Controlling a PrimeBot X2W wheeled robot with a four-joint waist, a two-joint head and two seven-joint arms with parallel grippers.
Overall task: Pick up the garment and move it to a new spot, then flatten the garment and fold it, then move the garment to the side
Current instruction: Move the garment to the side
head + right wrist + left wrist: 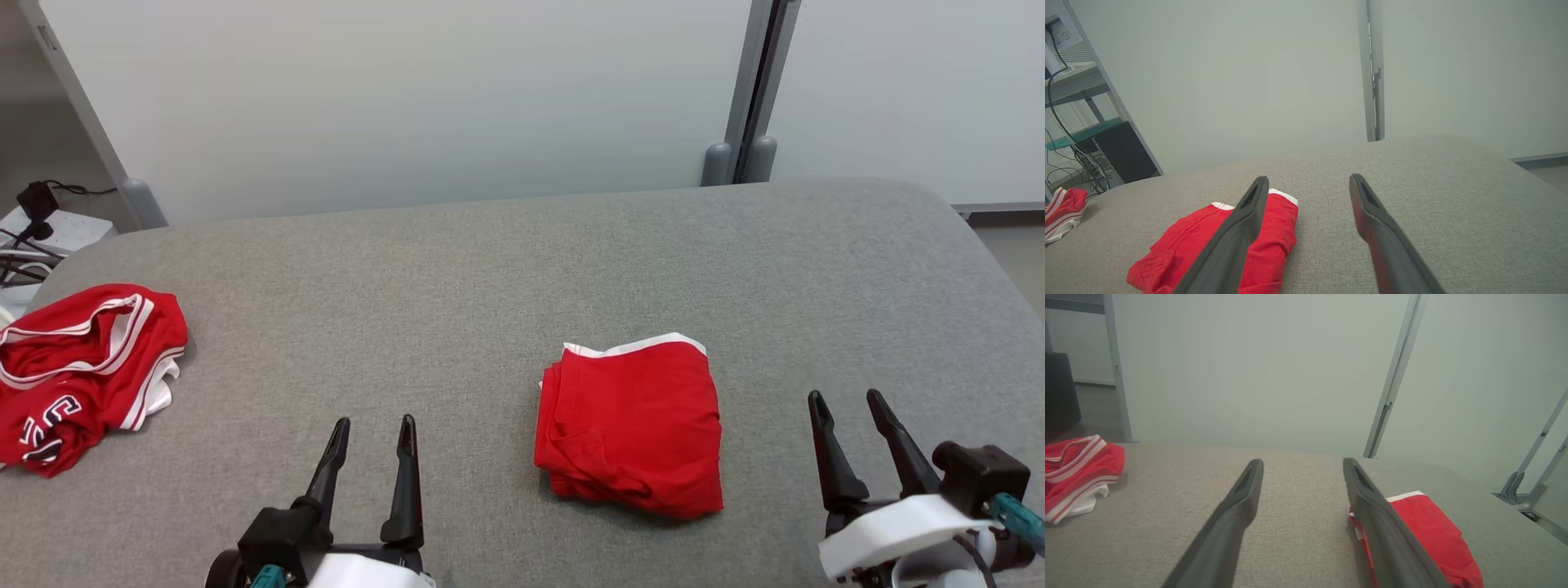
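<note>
Left pincer (374, 420): low in the head view at 7 o'clock; its two dark fingers stand spread and released, with nothing between them; tips point to 12 o'clock over bare grey cloth; apart from every item.
Right pincer (845, 395): low in the head view at 5 o'clock; fingers likewise parted and empty, leaning slightly toward 11 o'clock; clear of the fabric beside it.
Garment (633, 425): red, folded into a compact, roughly square bundle with a white band along its far edge; lies flat on the surface between the two pincers, at 3 o'clock from the left one and 9 o'clock from the right one; touches neither; stacked layers show along its 9 o'clock side; in the left wrist view part of it sits behind the right-hand finger; in the right wrist view the left-hand finger crosses in front of it.
Surface (490, 269): grey, woven and padded; rounded corners on the far side.
Jersey (82, 367): a second red piece with white stripes and dark lettering; crumpled at the surface's 9 o'clock edge; well apart from the garment and from the left pincer.
Backdrop: pale panels (408, 98) behind the surface at 12 o'clock; grey post (755, 90) between them at 1 o'clock; white box (57, 233) with black cables (16, 269) at 10 o'clock, beyond the surface's corner.
</note>
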